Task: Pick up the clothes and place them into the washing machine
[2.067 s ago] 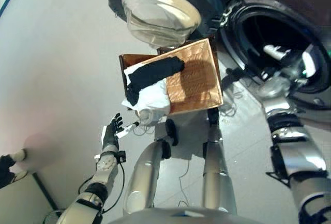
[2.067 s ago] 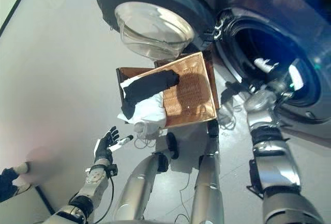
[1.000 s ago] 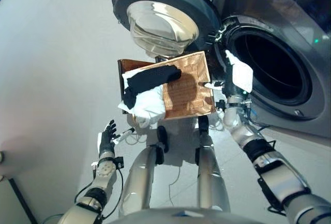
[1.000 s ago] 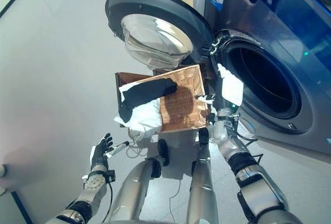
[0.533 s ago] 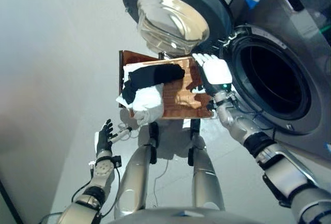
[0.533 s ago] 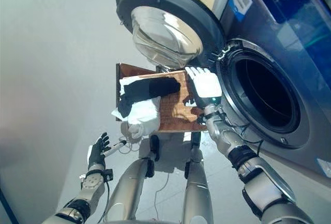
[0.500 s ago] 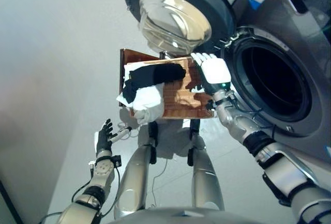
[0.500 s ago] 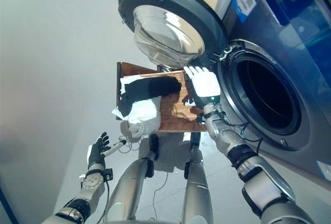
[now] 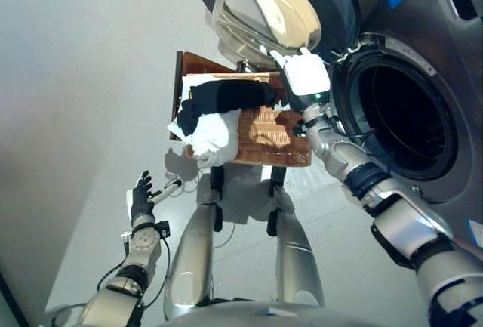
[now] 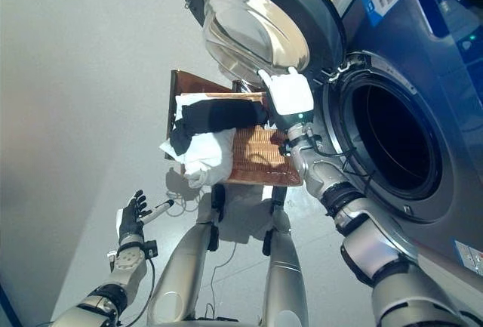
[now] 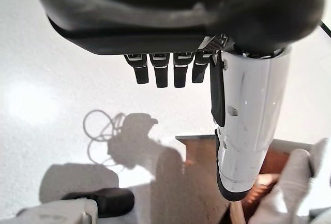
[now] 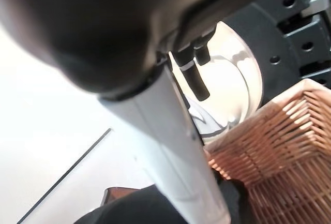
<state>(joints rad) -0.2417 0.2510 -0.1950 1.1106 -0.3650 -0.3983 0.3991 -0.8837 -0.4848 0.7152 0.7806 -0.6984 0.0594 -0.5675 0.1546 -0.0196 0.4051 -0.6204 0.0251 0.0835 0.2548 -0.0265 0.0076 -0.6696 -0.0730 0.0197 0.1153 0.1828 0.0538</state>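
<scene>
A shallow wicker basket [image 9: 268,132] rests on a low dark brown box [image 9: 193,65] beside the washing machine. A black garment [image 9: 226,94] lies across a white garment [image 9: 212,134] at the basket's left side, and the white one hangs over the rim. My right hand [image 9: 306,76] is open and empty, held over the basket's far right part, just right of the black garment's end. Its wrist view shows the basket [image 12: 282,151] and the black garment [image 12: 145,209]. My left hand [image 9: 140,192] is open and empty, low at the left over the floor.
The washing machine's drum [image 9: 396,119] stands open on the right. Its round door [image 9: 275,6] is swung out behind the basket, close above my right hand. Grey floor lies to the left.
My right hand has come out of the drum and moved left across the basket to the black garment's end. The camera has shifted. My left hand has stayed low.
</scene>
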